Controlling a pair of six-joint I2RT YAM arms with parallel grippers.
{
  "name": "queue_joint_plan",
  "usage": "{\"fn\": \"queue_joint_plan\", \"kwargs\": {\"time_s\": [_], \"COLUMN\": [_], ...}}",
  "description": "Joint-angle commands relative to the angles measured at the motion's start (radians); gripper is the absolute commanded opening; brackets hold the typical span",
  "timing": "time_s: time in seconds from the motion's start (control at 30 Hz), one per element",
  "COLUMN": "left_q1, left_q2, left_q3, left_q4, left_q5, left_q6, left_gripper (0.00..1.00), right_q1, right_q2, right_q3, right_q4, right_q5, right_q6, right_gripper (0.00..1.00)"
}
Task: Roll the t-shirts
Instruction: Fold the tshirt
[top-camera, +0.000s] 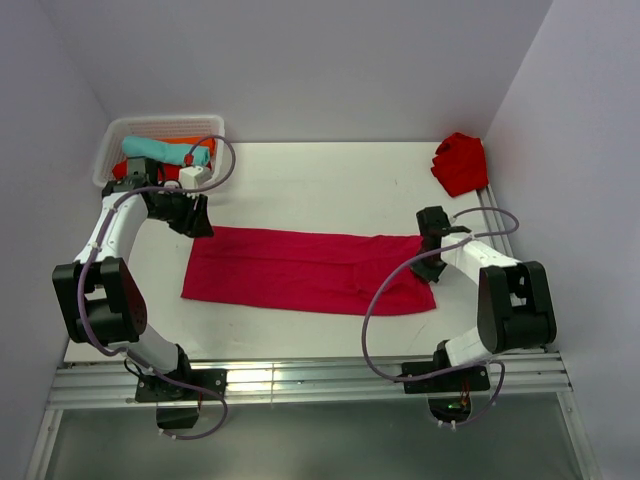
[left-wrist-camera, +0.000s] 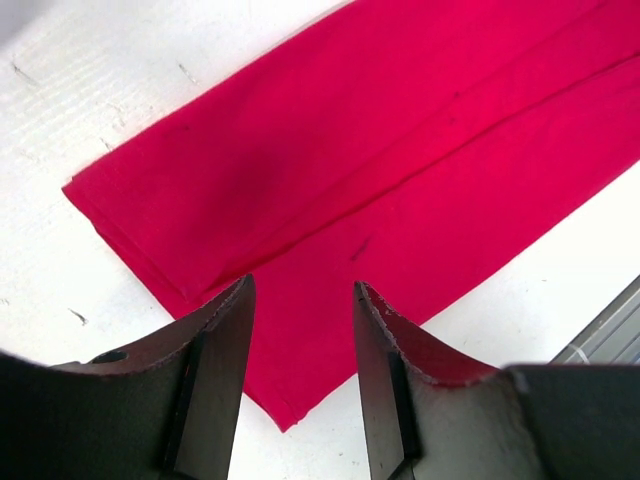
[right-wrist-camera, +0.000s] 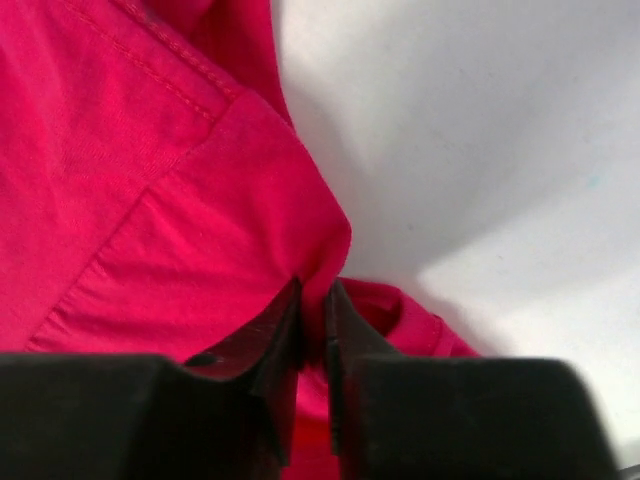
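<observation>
A pinkish-crimson t-shirt (top-camera: 300, 270) lies folded into a long flat strip across the middle of the table. My left gripper (top-camera: 197, 222) is open and empty, just above the strip's far-left corner; its view shows the strip's left end (left-wrist-camera: 330, 190) between the fingers. My right gripper (top-camera: 430, 268) is shut on the strip's right end, pinching a raised fold of cloth (right-wrist-camera: 250, 210). A scarlet t-shirt (top-camera: 460, 162) lies bunched at the back right. A teal t-shirt (top-camera: 165, 150) and an orange one (top-camera: 195, 145) lie in a basket.
A white mesh basket (top-camera: 120, 135) stands at the back left corner. Lilac walls close in the table on three sides. A metal rail (top-camera: 300, 380) runs along the near edge.
</observation>
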Motion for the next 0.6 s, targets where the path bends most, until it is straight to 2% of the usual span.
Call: {"fn": "queue_joint_plan", "kwargs": {"time_s": [0.0,0.03,0.2,0.57], "left_q1": [0.002,0.002,0.004,0.004], "left_q2": [0.006,0.006,0.025,0.078], "left_q3": [0.053,0.055,0.07,0.085], "left_q4": [-0.001,0.001,-0.004,0.01], "left_q5": [0.057,0.058,0.047,0.021], "left_q6": [0.021,0.02,0.018,-0.005], "left_gripper": [0.49,0.49,0.49,0.49], "right_q1": [-0.025,-0.033,-0.097,-0.352], "right_q2": [0.08,0.091,0.147,0.279], "right_q3": [0.03,0.04,0.114,0.3], "right_q4": [0.02,0.016,-0.01,-0.068], "right_q5": [0.016,0.017,0.029,0.037], "right_q6": [-0.014,-0.028,-0.083,-0.24], "right_gripper": [0.12,0.08,0.08,0.09]}}
